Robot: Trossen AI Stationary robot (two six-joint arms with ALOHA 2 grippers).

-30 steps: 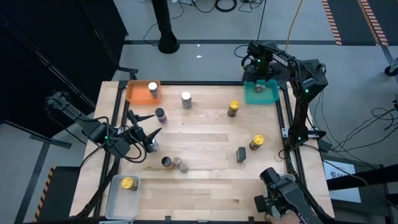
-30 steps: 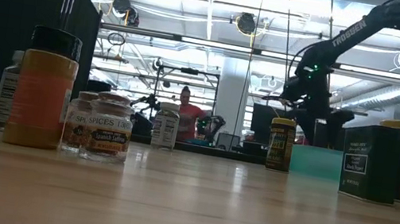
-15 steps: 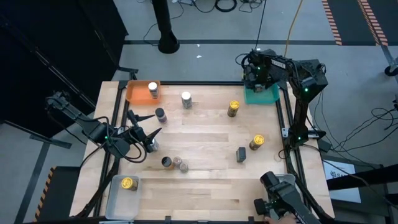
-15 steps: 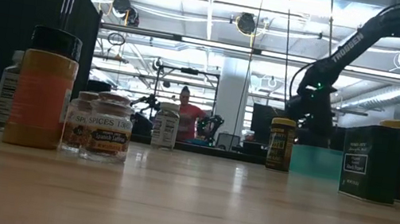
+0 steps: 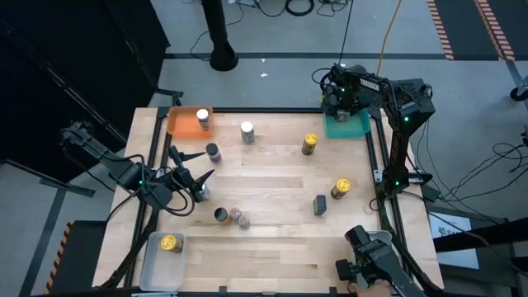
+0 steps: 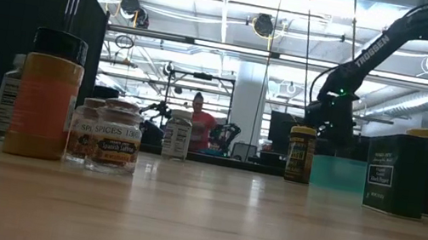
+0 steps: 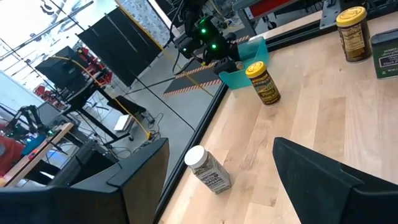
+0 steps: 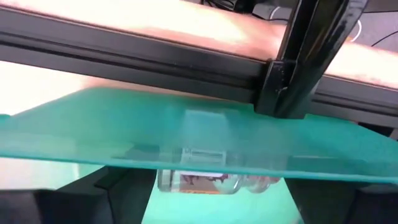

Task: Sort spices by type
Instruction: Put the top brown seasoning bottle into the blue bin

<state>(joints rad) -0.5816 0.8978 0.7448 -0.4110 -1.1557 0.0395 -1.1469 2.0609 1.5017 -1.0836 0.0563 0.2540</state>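
Wooden table [image 5: 272,186] nearest me carries a clear tray [image 5: 157,264] with one gold-lidded jar [image 5: 171,242]. My left gripper [image 5: 191,165] waits spread wide mid-table by scattered jars. Farthest off, my right gripper [image 5: 345,106] sits open over the teal tray [image 5: 348,125], a clear jar [image 8: 205,177] lying behind its wall.

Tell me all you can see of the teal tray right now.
The teal tray is a small rectangular bin of translucent, plastic-looking material, sitting flat at the table's far right corner beside the dark frame rail. The right gripper hangs over it, covering much of it from above. The right wrist view shows a clear jar with a printed label lying inside, seen through the wall.
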